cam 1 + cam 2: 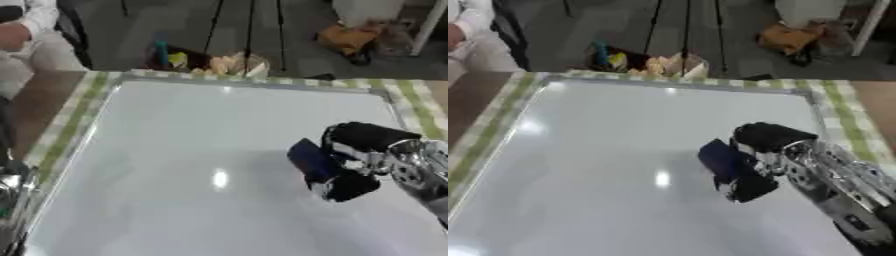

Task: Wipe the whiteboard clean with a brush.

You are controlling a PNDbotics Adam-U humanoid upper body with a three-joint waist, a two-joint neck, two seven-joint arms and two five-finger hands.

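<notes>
A large whiteboard (175,165) lies flat across the table, its surface plain white with a light glare spot near the middle. My right hand (359,152) comes in from the right and its fingers are curled round a dark blue brush (311,161), which is held above the board right of centre. No marks show on the board. At the left edge a bit of my left arm (10,190) shows, but the left hand itself is out of view.
A green-striped cloth (70,120) frames the board. Beyond the far edge stand a box with coloured items (206,61) and a brown bag (346,36) on the floor. A person in white sits at the upper left.
</notes>
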